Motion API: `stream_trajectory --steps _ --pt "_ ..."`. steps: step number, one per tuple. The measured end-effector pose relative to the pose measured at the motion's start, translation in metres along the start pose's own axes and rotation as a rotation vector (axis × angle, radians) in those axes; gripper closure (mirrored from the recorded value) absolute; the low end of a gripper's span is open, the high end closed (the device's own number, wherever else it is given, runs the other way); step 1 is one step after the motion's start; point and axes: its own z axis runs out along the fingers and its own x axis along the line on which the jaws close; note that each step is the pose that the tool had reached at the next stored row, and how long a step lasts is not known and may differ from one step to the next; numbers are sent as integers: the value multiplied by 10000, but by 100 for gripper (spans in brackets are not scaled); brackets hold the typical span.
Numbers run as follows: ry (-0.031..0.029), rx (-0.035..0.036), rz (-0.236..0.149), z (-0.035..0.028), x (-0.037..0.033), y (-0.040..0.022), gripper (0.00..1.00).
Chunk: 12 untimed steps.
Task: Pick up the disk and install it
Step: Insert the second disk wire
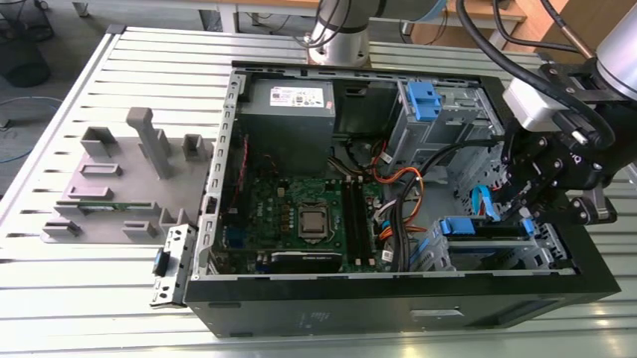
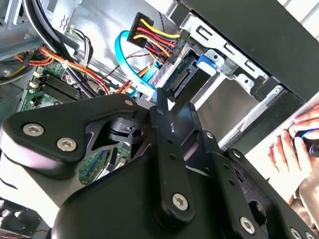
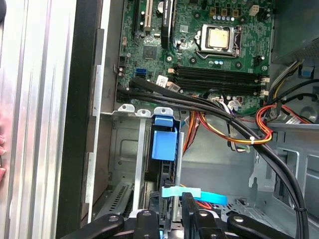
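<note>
The disk (image 1: 485,230) sits on edge in the lower drive bay of the open computer case (image 1: 398,306), at the exterior view's right. Its blue carrier (image 3: 163,142) points toward the motherboard, and its connector end (image 2: 180,79) faces my gripper. My gripper (image 1: 532,212) hangs over the bay's rear. Its two fingers stand close together at the disk's rear end (image 3: 171,211), slightly apart with nothing gripped between them.
A grey power supply (image 1: 289,104) and the green motherboard (image 1: 309,209) fill the case. Orange and black cables (image 1: 398,194) and a blue flat cable (image 3: 182,193) run beside the bay. Another blue carrier (image 1: 423,97) sits in the upper bay. A person's hand (image 2: 294,142) rests outside the case.
</note>
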Motion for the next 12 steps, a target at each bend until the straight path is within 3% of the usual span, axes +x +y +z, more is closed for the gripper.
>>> stream_trajectory --steps 4,12 --pt "-1 0 0 1 -1 0 68" --pt "-2 0 0 2 -77 -8 68"
